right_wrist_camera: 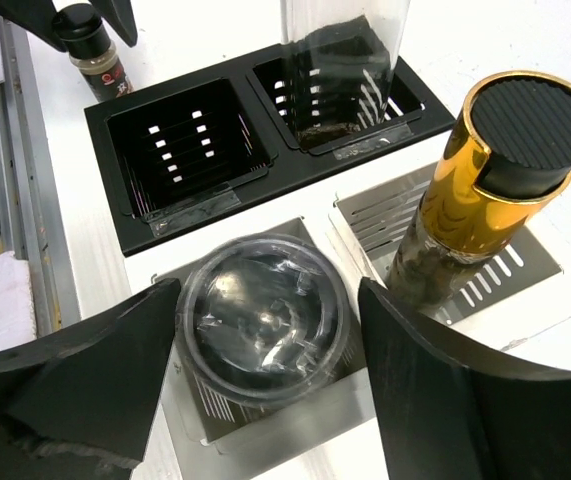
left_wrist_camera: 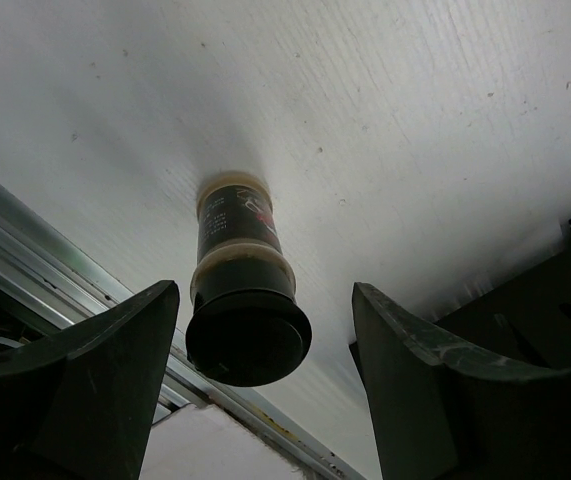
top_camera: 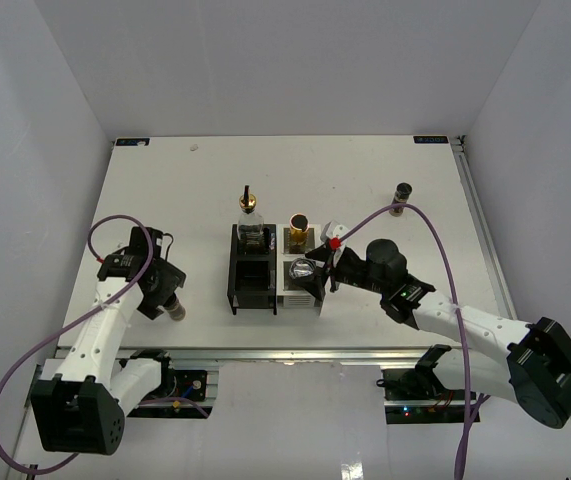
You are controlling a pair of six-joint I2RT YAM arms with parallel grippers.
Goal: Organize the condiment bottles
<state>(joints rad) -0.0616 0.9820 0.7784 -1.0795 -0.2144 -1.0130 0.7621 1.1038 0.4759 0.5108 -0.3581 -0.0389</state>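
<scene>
A dark jar [left_wrist_camera: 240,235] is stood near left — the left gripper [left_wrist_camera: 265,290] is held open around it. In the rack's [right_wrist_camera: 255,95] near right slot, a grey-lidded jar [right_wrist_camera: 262,330] is flanked by the open right gripper [right_wrist_camera: 267,290].

I work in a robot lab cell: bare white walls [top_camera: 45,100] rise on three sides of my white table [top_camera: 385,180], an aluminium rail [top_camera: 295,352] runs along its near edge, purple cables [top_camera: 448,265] loop above it
</scene>
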